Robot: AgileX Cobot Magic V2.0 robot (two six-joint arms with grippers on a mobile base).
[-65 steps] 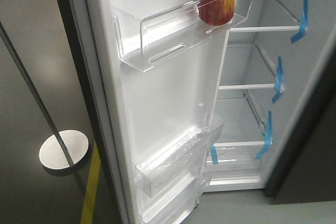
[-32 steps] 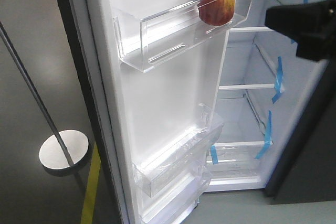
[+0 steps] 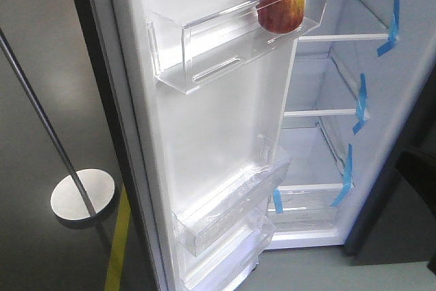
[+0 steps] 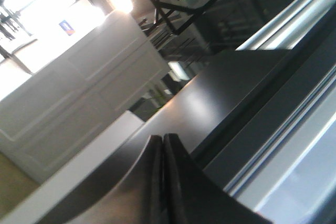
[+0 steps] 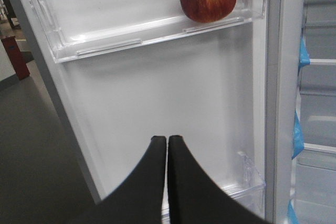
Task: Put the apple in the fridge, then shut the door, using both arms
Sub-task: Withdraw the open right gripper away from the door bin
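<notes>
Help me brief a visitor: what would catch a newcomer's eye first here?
The red apple sits in the top clear bin of the wide-open door. Blue tape strips mark the shelves inside the white fridge. The right gripper, shut, faces the door's inner side.

Door (image 3: 218, 134) wide open; bins (image 3: 197, 59) jut out beside fridge (image 3: 320, 141) opening; pole (image 3: 41, 114) stands left.
</notes>
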